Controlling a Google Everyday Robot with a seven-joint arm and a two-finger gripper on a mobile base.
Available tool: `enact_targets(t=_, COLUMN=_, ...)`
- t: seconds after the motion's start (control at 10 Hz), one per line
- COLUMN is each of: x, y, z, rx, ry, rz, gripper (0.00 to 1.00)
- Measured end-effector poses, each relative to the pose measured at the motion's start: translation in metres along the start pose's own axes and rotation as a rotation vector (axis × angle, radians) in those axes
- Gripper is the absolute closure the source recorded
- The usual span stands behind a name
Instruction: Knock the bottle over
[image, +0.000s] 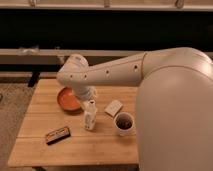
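One bottle (90, 116), upright, mid-worktop (75, 147), between dark box (57, 135) and white cup (123, 123). End effector (89, 95) directly above its cap; opening cannot be told. Orange bowl (67, 98) behind.

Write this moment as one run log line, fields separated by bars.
bottle: upright on table | gripper: just above bottle cap | task: not done

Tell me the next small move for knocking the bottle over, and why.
Probably a short sideways push across the top of the bottle. It stands upright on the wooden table, and the gripper sits directly above its cap. The white cup stands to the right and the orange bowl behind-left, so sweeping toward the front edge looks safest.
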Motion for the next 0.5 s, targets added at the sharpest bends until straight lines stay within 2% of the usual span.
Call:
enact_targets(t=0.3, x=-0.005, y=0.017, z=-0.008, rx=-0.051, ry=-0.018, rz=-0.01, gripper=0.38)
enact_targets(t=0.5, x=-0.004, y=0.019, z=-0.008, rx=-0.063, ry=-0.007, rz=-0.013, gripper=0.38)
